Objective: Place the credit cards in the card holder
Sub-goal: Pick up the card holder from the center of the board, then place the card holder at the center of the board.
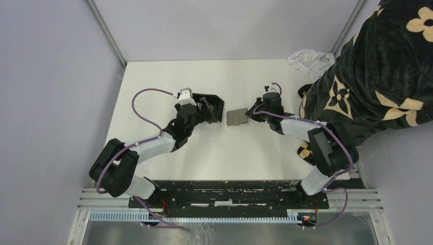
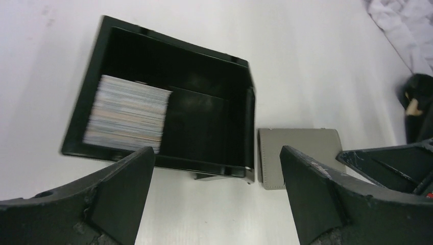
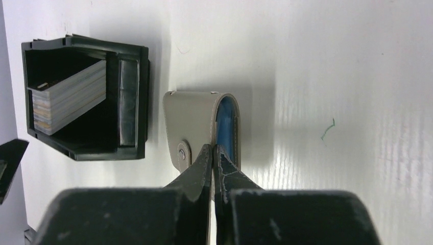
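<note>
Credit cards (image 2: pixel 127 115) stand on edge as a pale, striped stack inside a black box (image 2: pixel 81 117). They are packed against the wall farthest from the card holder (image 3: pixel 189 117), and the rest of the box floor is bare. Nearest the overhead camera, both arm bases sit at the near edge of the table (image 1: pixel 219 158). The left arm bends at the elbow and reaches forward and inward. The left gripper (image 1: pixel 207 108) hangs over the box with its jaws spread wide, touching nothing. In its wrist view the box and stack lie just ahead of the gap between its fingers. The right arm folds sharply at the elbow and reaches inward toward the table's middle, with its wrist low. The right gripper (image 3: pixel 212 149) has its fingers pressed together, with the tips at the open lip of the card holder. This is a tan-grey soft pouch with a snap stud on a tab. It lies flat just beside the box, with a sliver of table between them. A blue card (image 3: pixel 228 125) shows inside the pouch mouth. Whether the tips nip a layer of the pouch cannot be told, because the fingers cover that spot. The stack sits apart from this gripper, beyond the pouch and the box wall. From above, the left gripper hides much of the box, and the cards cannot be made out there. Farther off, a crumpled white cloth (image 1: pixel 306 60) lies at the table's far right corner. A person in a dark garment with tan flower shapes (image 1: pixel 378 76) is cut off by the frame edge.
</note>
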Controlling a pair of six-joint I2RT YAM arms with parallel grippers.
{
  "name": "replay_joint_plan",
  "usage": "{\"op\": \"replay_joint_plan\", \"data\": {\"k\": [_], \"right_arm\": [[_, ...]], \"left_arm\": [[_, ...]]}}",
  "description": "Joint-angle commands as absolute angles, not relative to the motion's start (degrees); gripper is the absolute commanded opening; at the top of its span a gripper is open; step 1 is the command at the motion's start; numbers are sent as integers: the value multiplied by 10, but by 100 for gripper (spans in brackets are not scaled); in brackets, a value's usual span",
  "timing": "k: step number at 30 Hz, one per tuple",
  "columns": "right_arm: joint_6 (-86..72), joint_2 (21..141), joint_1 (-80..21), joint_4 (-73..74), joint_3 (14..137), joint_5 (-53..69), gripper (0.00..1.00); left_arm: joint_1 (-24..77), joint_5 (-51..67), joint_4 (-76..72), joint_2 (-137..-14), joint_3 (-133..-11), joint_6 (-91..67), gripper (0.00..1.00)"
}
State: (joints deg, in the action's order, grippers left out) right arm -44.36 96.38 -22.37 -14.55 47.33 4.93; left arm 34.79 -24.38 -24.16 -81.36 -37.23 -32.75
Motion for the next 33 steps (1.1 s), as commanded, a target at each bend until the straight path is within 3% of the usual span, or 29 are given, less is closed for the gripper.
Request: {"op": "replay_joint_plan", "data": {"k": [1, 9, 22, 33], "right_arm": [[-386, 908, -221, -73, 469, 55, 1], [-324, 886, -221, 15, 459, 144, 1], [-235, 872, -222, 200, 531, 218, 1], [-220, 971, -243, 191, 587, 220, 2]], "left_arm": [[347, -137, -263, -834, -409, -294, 100], [350, -20, -253, -842, -415, -285, 92], [379, 35, -276, -837, -387, -274, 77], [401, 69, -314, -859, -337, -273, 54]]}}
